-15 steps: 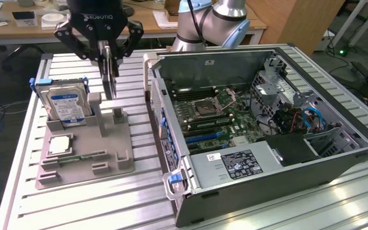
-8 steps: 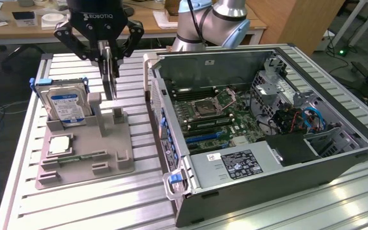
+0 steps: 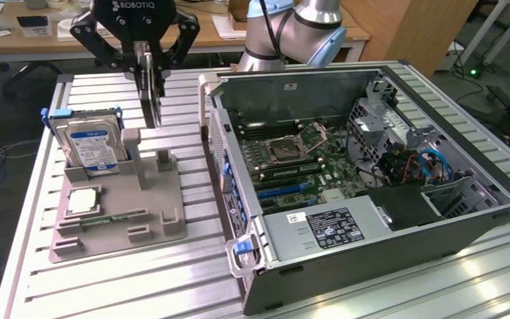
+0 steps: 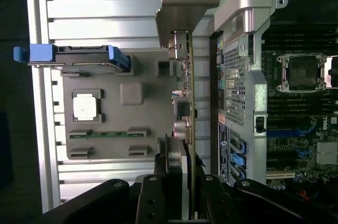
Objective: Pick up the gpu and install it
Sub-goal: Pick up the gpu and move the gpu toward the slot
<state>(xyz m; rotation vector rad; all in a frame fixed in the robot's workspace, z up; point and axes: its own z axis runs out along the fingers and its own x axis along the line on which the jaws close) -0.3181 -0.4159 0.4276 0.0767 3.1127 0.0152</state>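
Gpu (image 3: 154, 100) (image 4: 188, 92), thin flat dark circuit card with a pale metal bracket at one end, gripped along one long edge and hanging straight down, edge-on, under the black Robotiq gripper (image 3: 151, 65) (image 4: 184, 167). Jaws closed on the card from both faces, pads pressed flat against it. Tool pointing straight down, wrist vertical, with the silver-and-blue arm (image 3: 295, 30) bent in behind the gripper, toward the exterior view's right.

Directly under the held card: grey moulded plastic holder tray (image 3: 117, 226) (image 4: 105, 118), with a grey upright post (image 3: 161, 159) off toward the exterior view's left. Clear of that post.

Off to the gripper's side toward the exterior view's left, on the same tray: silver hard drive with a blue label (image 3: 93, 149) (image 4: 79, 57), standing in its slot, and a small square silver CPU chip (image 3: 85, 201) (image 4: 86, 106), lying flat.

Close on the gripper's other side: open dark computer case (image 3: 467, 222) (image 4: 248, 76), lying on its side, green motherboard (image 3: 304, 156) (image 4: 301, 102) exposed.

Beneath everything: ribbed aluminium table (image 3: 149, 279).
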